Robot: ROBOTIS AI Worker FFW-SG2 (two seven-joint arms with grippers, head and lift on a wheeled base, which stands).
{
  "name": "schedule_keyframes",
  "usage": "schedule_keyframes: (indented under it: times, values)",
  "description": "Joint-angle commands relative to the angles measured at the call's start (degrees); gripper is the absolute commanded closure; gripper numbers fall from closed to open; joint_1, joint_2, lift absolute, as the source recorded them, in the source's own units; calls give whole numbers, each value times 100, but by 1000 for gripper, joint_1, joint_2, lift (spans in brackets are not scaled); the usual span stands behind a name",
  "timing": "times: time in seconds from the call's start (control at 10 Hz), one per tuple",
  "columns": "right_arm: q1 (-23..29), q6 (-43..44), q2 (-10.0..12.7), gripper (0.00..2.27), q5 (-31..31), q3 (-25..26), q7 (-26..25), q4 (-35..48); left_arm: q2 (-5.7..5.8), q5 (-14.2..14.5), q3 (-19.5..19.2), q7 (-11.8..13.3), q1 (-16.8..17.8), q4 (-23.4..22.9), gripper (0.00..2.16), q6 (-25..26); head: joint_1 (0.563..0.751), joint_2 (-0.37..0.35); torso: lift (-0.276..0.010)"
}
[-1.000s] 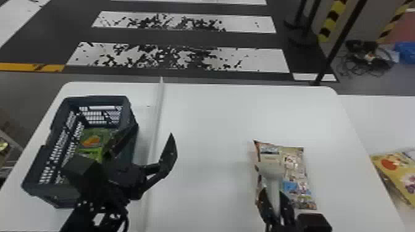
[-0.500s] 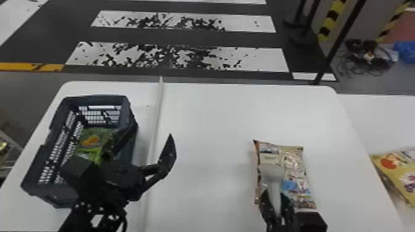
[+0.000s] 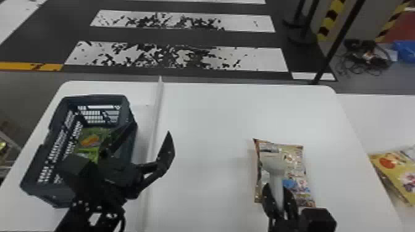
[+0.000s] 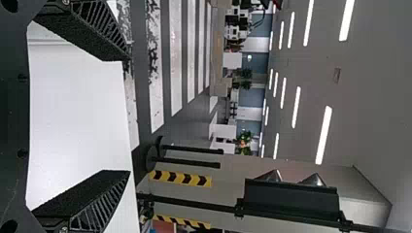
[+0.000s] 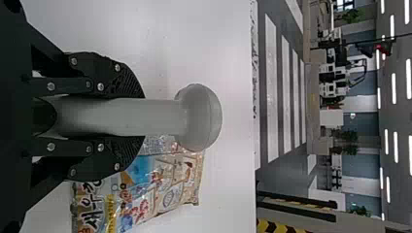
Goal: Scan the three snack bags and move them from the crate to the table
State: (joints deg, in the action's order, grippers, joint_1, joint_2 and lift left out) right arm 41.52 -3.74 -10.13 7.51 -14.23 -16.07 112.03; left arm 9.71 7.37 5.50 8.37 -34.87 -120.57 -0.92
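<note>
In the head view my left gripper [image 3: 145, 135] stands open over the right side of the dark crate [image 3: 131, 135], where a green snack bag [image 3: 92, 137] lies. My left gripper [image 4: 128, 116] has nothing between its fingers in its wrist view. My right gripper [image 3: 279, 192] is shut on the handle of a grey scanner [image 3: 274, 166], above a colourful snack bag [image 3: 296, 163] lying on the table [image 3: 210, 123]. In the right wrist view, the right gripper [image 5: 141, 116] clasps the scanner [image 5: 199, 116], with the snack bag [image 5: 160, 184] beside it.
A yellow snack bag [image 3: 395, 169] lies at the far right, on the adjoining white surface. A raised white strip [image 3: 154, 117] runs along the table between the crate and the snack bag. Black posts [image 3: 336, 40] stand behind the table.
</note>
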Motion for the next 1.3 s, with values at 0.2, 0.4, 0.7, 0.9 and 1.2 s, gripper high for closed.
schedule_keyframes:
  times: [0.2, 0.4, 0.7, 0.9, 1.2]
  values:
    - [-135, -1222, 2, 2192, 603, 1142, 666, 487, 5, 2, -40, -2, 7, 8, 33, 0, 695, -55, -62]
    - [-522, -1908, 73, 2192, 910, 2135, 1554, 302, 5, 2, -40, 7, -20, 16, 33, 18, 695, -123, -62]
    - [-970, -1732, 64, 2192, 919, 2864, 1897, -216, 5, -7, -31, 16, -37, -19, 33, 70, 695, -260, -62]
    - [-1436, -1433, -121, 2192, 840, 3031, 2319, -1025, 5, -7, -31, 7, -55, -36, 33, 88, 695, -303, -62]
    - [-2078, -1275, -367, 2094, 550, 3031, 2978, -2282, 5, -51, -40, -2, -81, -54, 33, 105, 695, -343, -62]
